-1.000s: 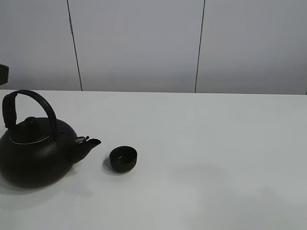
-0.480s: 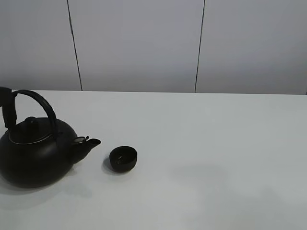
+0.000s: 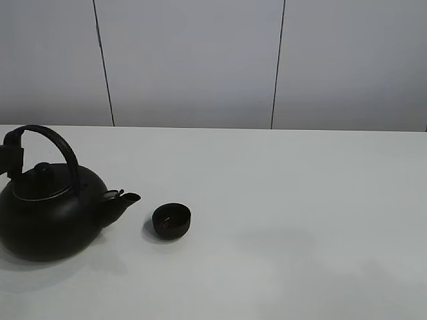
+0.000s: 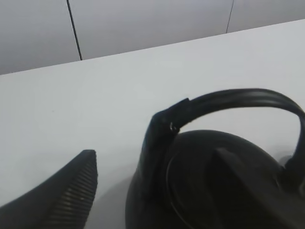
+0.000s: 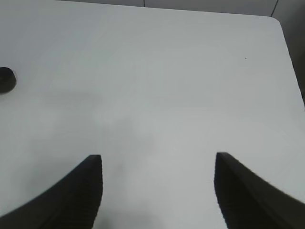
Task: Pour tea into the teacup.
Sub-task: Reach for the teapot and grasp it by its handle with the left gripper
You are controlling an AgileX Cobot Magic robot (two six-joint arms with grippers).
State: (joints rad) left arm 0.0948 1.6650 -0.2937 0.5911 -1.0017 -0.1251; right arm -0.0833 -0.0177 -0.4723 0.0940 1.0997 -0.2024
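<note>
A big black teapot [image 3: 50, 217] with an arched handle [image 3: 57, 143] stands at the table's left, spout toward the small black teacup [image 3: 171, 221] just to its right. My left gripper [image 3: 12, 159] shows at the handle's left end. In the left wrist view the gripper [image 4: 153, 155] is open, with one finger [image 4: 66, 191] beside the pot and the other over the pot body [image 4: 248, 186]. The handle's end [image 4: 162, 133] lies between them. My right gripper [image 5: 157, 160] is open and empty over bare table, out of the exterior view. The teacup [image 5: 5, 79] lies far off to its side.
The white table [image 3: 300, 200] runs back to a grey panelled wall [image 3: 200, 60]. The table's rounded corner and edge [image 5: 286, 38] show in the right wrist view.
My left gripper has come in from the left edge and moved down to the handle's left end. Teapot and teacup have not moved.
</note>
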